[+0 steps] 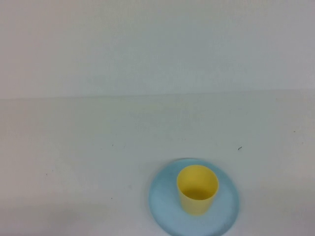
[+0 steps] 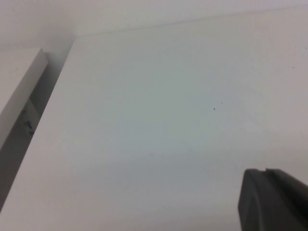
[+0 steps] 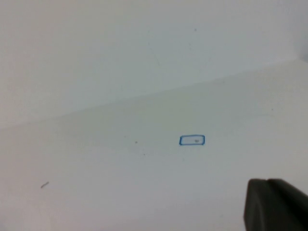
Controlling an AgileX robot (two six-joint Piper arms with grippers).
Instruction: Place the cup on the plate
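Left gripper (image 2: 274, 199): dark matte block at the edge of its wrist view, over bare table; jaws together, clamped on nothing.
Right gripper (image 3: 276, 204): same dark block in its own wrist view; jaws together, empty.
Cup (image 1: 197, 189): upright in the middle of the plate, well apart from both sets of jaws, absent from both wrist views.
Plate (image 1: 165, 206): under the cup, at the near edge of the high view, partly cut off there.
Task state: judged done, cup resting on plate.
Risk: arm swinging low across the near table edge could tip the light cup or slide the plate.
Materials: cup yellow, smooth, handleless, slightly tapered; plate light blue, round, shallow rim, likely slippery plastic.
Table (image 1: 98, 147): white, matte, flat, a few tiny dark specks.
Blue mark (image 3: 192, 140): small rectangular outline on the table, beyond the right jaws.
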